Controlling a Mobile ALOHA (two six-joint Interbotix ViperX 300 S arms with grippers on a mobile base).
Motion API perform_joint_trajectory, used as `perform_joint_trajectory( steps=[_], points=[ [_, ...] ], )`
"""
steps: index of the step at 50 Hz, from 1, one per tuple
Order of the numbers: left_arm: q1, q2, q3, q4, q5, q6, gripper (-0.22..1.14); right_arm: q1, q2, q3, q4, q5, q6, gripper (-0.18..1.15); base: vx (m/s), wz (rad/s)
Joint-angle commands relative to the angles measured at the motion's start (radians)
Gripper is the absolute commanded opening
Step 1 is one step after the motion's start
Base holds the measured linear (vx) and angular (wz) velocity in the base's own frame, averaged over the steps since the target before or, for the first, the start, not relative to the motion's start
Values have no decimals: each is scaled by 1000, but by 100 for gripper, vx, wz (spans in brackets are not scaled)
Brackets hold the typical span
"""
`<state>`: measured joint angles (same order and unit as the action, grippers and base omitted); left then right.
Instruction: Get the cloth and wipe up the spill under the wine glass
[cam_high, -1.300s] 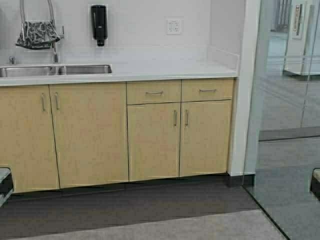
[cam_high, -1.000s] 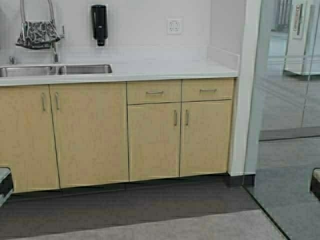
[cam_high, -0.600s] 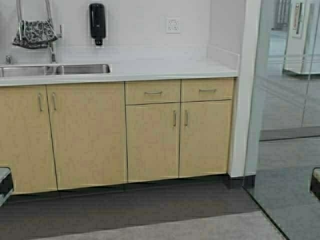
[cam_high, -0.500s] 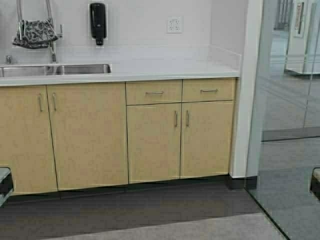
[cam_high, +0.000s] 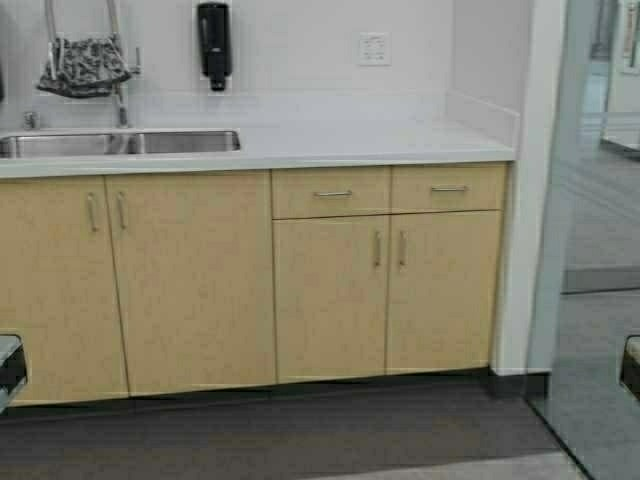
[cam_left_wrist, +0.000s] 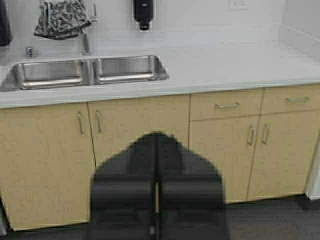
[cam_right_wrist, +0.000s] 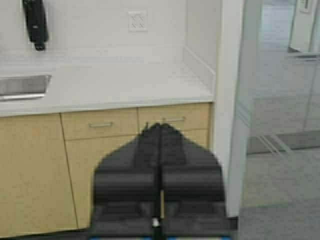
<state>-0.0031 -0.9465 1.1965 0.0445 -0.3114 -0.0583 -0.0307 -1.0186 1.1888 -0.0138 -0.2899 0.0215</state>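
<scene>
High view is giving me the whole kitchenette wall: I'm facing a run of light wood cabinets (cam_high: 300, 290) under a white counter (cam_high: 330, 145), with a steel double sink (cam_high: 120, 143) set into it on my left. The cloth (cam_high: 85, 66), dark with a white leafy print, is hanging draped over the tall arched faucet (cam_high: 118, 60) above the sink, way up in the far left corner. A black soap dispenser (cam_high: 214, 42) is sitting on the wall just to the right of it, then a white outlet (cam_high: 375, 48) farther right. Glass partition (cam_high: 600, 250) is filling the right edge. Only slivers of my arms are showing at the bottom corners here, so this view isn't telling me anything about the fingers. No wine glass showing anywhere in it.

Left wrist view is looking down more onto the sink, so I'm seeing inside both basins (cam_left_wrist: 85, 72), which the high view barely shows. The cloth (cam_left_wrist: 62, 19) is bunched over the faucet, well apart from my left gripper (cam_left_wrist: 156, 200), which is hovering low in front of the cabinet doors with its fingers pressed together, holding nothing.

Right wrist view is missing the cloth completely. It's catching just the corner of the sink, the dispenser (cam_right_wrist: 36, 22), the outlet (cam_right_wrist: 137, 21) and the bare right end of the counter by the glass. My right gripper (cam_right_wrist: 160, 200) is closed up tight too, empty, parked in front of the drawers (cam_right_wrist: 135, 122).
</scene>
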Motion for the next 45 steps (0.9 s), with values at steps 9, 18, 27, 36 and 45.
perform_joint_trajectory(
  steps=[9, 18, 27, 36, 45],
  points=[
    [2, 11, -2, 6, -29, -11, 3, 2, 3, -21, 0, -11, 2, 6, 31, 30],
    [2, 34, 6, 6, -41, -11, 3, 2, 3, -17, 0, -9, 2, 6, 35, 37],
    [2, 38, 5, 6, -41, -11, 3, 2, 3, -18, 0, -11, 5, 6, 37, 36],
    [2, 43, 8, 6, -52, -14, 3, 2, 2, -11, 0, -11, 15, 6, 38, 33],
    [3, 89, 2, 8, -78, -32, 3, 2, 3, -3, 0, -11, 12, 6, 37, 23]
  ],
)
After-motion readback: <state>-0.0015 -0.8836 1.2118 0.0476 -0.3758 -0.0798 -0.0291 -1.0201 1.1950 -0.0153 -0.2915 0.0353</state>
